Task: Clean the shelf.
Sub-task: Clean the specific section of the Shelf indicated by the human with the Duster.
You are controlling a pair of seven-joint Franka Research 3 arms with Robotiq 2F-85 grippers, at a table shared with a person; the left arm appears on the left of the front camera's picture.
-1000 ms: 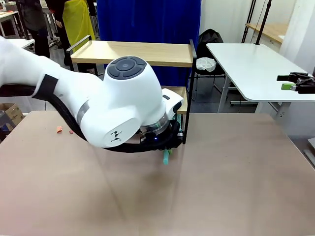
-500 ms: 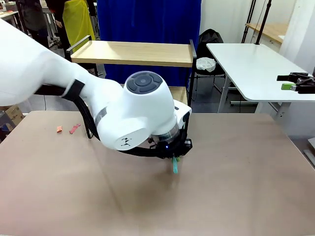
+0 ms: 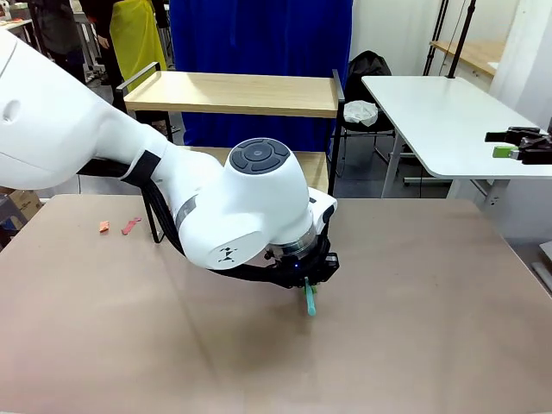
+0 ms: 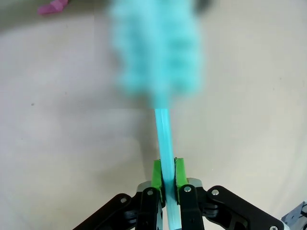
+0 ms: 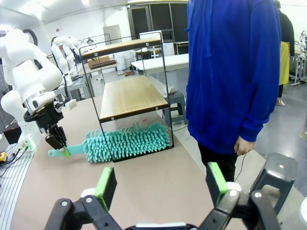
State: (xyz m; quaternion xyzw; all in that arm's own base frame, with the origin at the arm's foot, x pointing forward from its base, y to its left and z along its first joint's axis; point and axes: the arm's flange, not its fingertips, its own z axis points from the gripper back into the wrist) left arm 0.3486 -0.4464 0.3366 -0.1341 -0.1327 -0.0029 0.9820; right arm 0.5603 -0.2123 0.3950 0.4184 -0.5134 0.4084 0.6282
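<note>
Pinching the teal duster (image 5: 127, 143) by its handle, held low, left gripper (image 4: 166, 167) sets its head beneath the shelf (image 3: 233, 93) at the table's (image 3: 431, 302) far side, likely for reach. Right gripper (image 5: 161, 184): spread, empty.

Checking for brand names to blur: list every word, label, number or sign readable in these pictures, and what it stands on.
No readable text in any view.
The left arm bears a small dark emblem on its white joint: a figure, not letters.
The shelf, the teal duster and the table bear no print that I can make out.
</note>
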